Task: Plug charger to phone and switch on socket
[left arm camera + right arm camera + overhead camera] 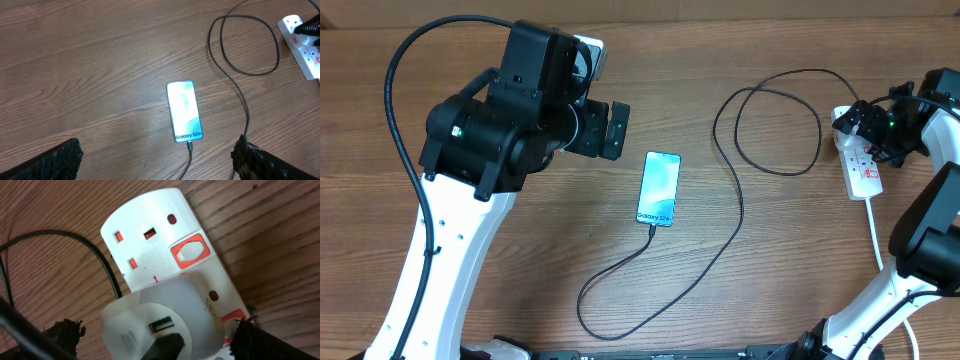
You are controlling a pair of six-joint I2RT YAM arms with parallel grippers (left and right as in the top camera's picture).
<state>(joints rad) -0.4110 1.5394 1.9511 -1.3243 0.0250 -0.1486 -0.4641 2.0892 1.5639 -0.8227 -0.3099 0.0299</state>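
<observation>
Mid-table, the phone (659,190) lies flat with its screen lit, and the charger (247,117) meets its near edge, so that end looks plugged in already. The thin black cable loops near, swings right into a slack coil and ends at a white adapter (165,305) seated in the power strip (150,215) at far right. The right gripper (157,332) hovers over that adapter, jaws spread wide and empty. I'd say it is well placed to press a red-rimmed rocker switch (189,251). The left gripper (157,150) hangs above the phone, wide open too, holding nothing. Bare table (75,60) surrounds the phone, while the coil crowds the strip's left side.
</observation>
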